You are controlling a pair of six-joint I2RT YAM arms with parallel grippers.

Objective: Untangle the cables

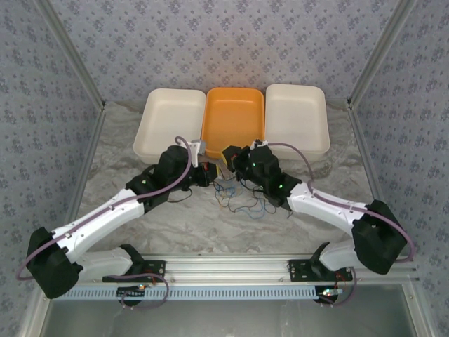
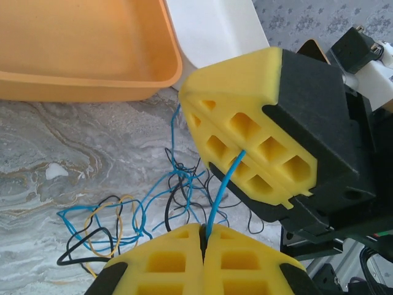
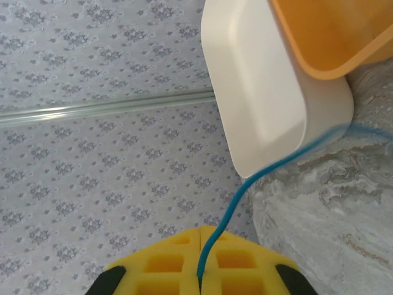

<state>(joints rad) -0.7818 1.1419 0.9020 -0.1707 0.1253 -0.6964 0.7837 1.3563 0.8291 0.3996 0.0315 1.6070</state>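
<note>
A: Where do the cables (image 1: 237, 198) lie?
B: They sit in a loose knot of blue, black and tan strands on the desk (image 1: 224, 235), just near of the orange tray (image 1: 233, 116), between the two arms and below both wrists
A: And the end effectors?
B: The left end effector (image 2: 202, 236) has its pads pressed fully together on the blue cable (image 2: 220, 190). The right end effector (image 3: 199, 246) is pinched tight on a blue strand too, seemingly the same one
A: What does the coming move turn on?
B: The short blue span runs roughly left to right from one pinch to the other, with the knot lying below it toward the near side. The left end effector is nearer the front. Drawing them apart along that axis would likely tug the strand free of the knot, though it might also tighten it
</note>
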